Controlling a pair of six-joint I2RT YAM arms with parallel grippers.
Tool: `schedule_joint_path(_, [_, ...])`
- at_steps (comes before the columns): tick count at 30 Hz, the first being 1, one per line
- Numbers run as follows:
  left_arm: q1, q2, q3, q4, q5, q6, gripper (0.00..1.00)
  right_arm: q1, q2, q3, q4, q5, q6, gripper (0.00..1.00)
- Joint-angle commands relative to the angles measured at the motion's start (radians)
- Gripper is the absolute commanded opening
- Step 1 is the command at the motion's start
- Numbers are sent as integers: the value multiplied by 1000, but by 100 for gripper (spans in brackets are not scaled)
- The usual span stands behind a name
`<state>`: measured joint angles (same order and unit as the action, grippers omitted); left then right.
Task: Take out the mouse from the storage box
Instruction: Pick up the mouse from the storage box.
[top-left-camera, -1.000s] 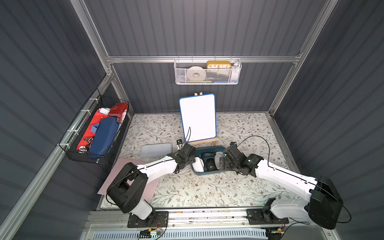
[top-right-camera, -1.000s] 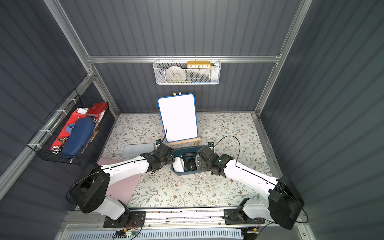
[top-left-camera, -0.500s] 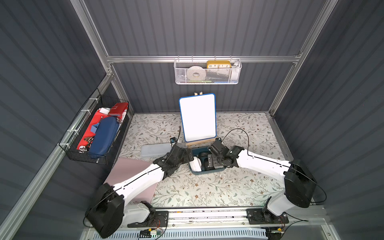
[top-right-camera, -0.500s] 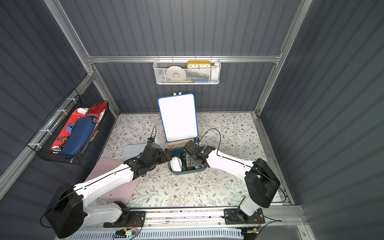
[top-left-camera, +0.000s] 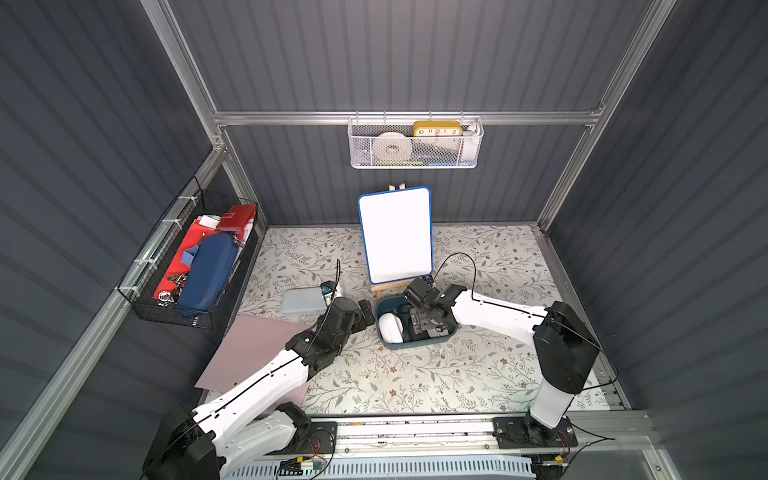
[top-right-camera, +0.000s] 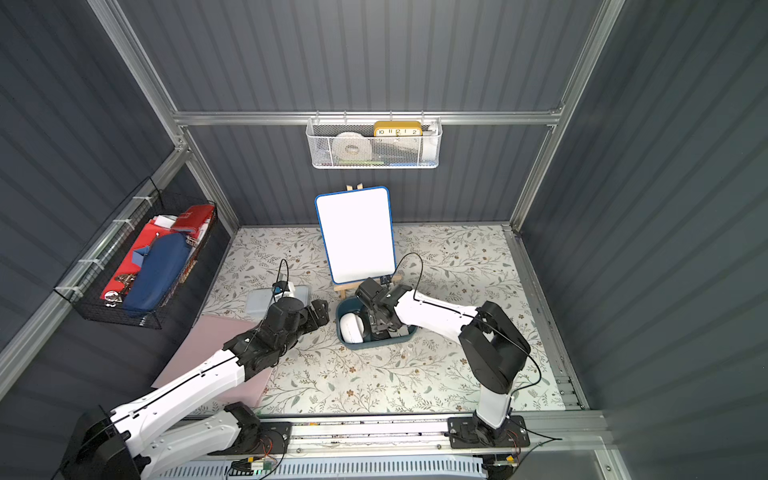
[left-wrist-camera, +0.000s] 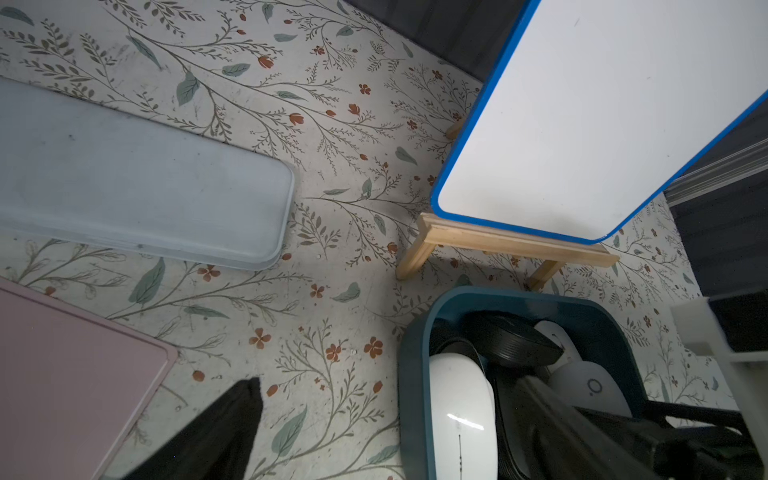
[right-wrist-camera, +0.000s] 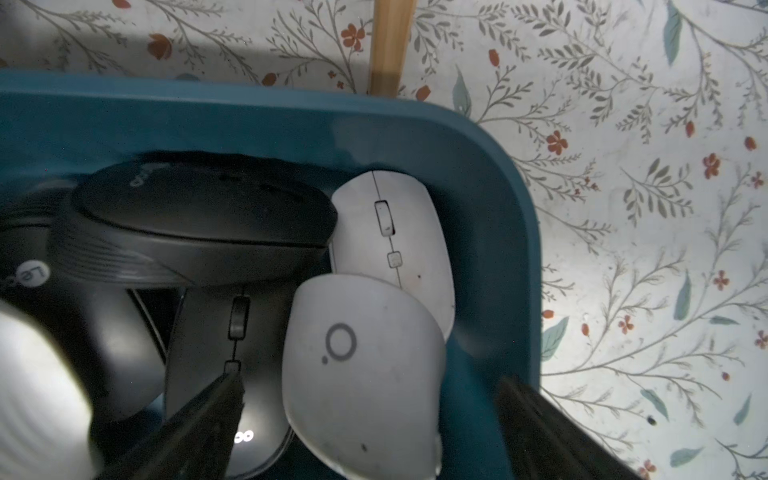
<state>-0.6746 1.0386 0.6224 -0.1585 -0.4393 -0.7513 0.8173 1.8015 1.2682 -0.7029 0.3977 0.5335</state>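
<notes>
Teal storage box (right-wrist-camera: 490, 249): blk+wht mice (right-wrist-camera: 199, 216). R gripper (right-wrist-camera: 370, 384) spread astride wht mouse (right-wrist-camera: 361, 332); L gripper (top-left-camera: 364, 311) spread.

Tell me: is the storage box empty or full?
Full. The box holds black mice and white mice, packed close together.

In both top views: looks steeply down from high up, facing the back wall (top-left-camera: 291, 174) (top-right-camera: 257, 178), far enough off to hold the whole worktop (top-left-camera: 415, 374) (top-right-camera: 374, 374). Left wrist: sits low and close, slants across the worktop toward the whiteboard (left-wrist-camera: 602, 116) and one corner of the storage box (left-wrist-camera: 409, 395). Right wrist: closer still, peers straight down into the storage box (right-wrist-camera: 249, 116). Shares that storage box across all four.
</notes>
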Motion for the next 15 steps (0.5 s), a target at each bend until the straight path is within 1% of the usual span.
schedule_joint_path(1, [0,5,-15,-6,-21,-12,99,-1,36,38,-54,34,-1,97])
schedule_joint_path(10, [0,0,-24,-6,-33,-10,99,26,105,98,-130,113,17,92])
schedule_joint_path(15, [0,12,-18,-5,-33,-9,99,28,140,107,-137,107,24,91])
